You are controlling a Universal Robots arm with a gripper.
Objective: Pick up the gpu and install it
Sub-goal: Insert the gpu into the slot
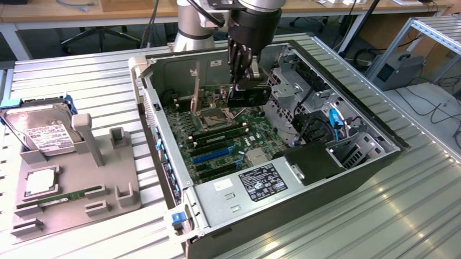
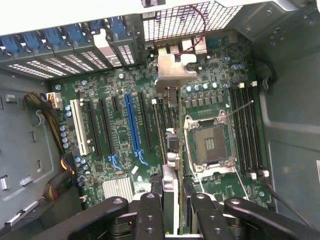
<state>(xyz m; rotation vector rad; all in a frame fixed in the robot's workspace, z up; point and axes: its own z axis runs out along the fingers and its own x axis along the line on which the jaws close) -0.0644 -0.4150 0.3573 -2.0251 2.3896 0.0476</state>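
Metal table (image 1: 86,81); PC case (image 1: 303,216), parts tray (image 1: 72,210)

A ribbed silvery metal tabletop (image 1: 86,81) fills the foreground in the exterior view, catching bright overhead light in pale streaks. Behind it stand wooden desks (image 1: 86,12) on a dark floor (image 1: 115,40), with cables trailing down. At the exterior view's right, an aluminium-profile frame (image 1: 425,38) stands beside a grey box (image 1: 398,69), with black cables (image 1: 432,108) on the pale floor

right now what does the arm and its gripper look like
The arm is silver-grey and tubular, ending in a black cylindrical wrist. The gripper is black, with jointed link fingers showing round pivot pins. A dark cable runs beside the arm.
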